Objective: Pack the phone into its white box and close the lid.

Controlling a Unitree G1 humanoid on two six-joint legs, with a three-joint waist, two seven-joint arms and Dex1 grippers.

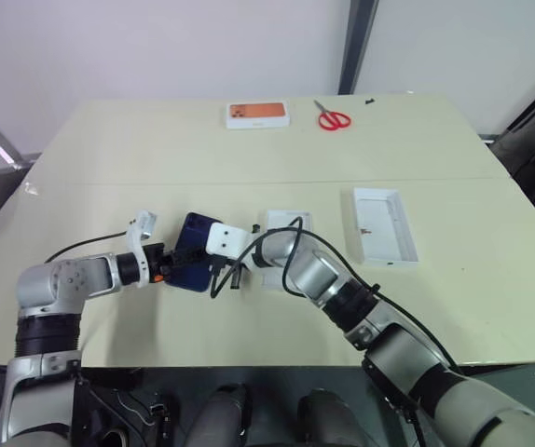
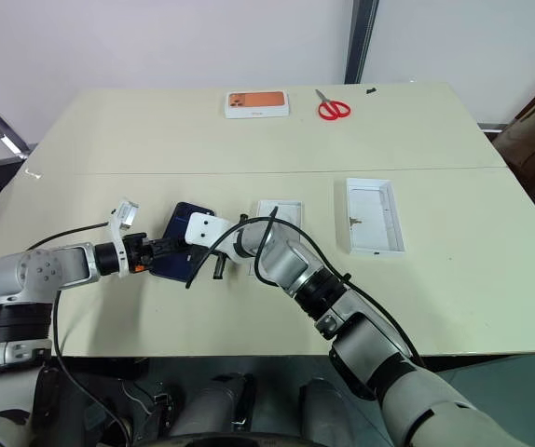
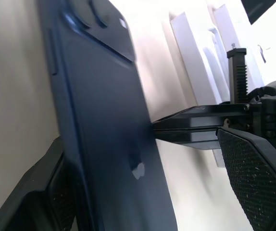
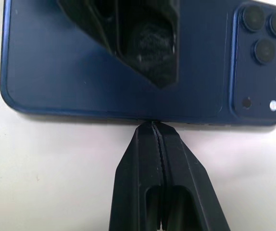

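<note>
A: Two grippers on one object, as I read my screens. Starting at the left, the left gripper (image 1: pixel 176 264) has its fingers spread wide, one on each side of the phone (image 1: pixel 191 251). In the left wrist view one finger pad (image 3: pixel 253 180) stands clear of the phone's back, and the other sits low behind it.

B: Any contact there?

A: I cannot tell whether the near pad touches. The phone lies back-up on the table (image 1: pixel 100 149), near its front edge and left of centre, camera cluster (image 4: pixel 260 31) at the far end.

B: And the right arm?

A: The right gripper (image 4: pixel 153 126) is pressed together with nothing between its fingers. Its joined tips meet the phone's long edge from the right side. That is plain in the right wrist view.

B: The box?

A: The white box (image 1: pixel 284 223) sits just right of the phone, partly behind my right wrist, so I see little of its inside. Further right, well apart, the lid (image 1: pixel 385 226) lies open side up, white inside with a small brown mark.

B: Anything else on the surface?

A: At the far edge, an orange-topped white box (image 1: pixel 258 114), and to its right a pair of red-handled scissors (image 1: pixel 333 118).
</note>
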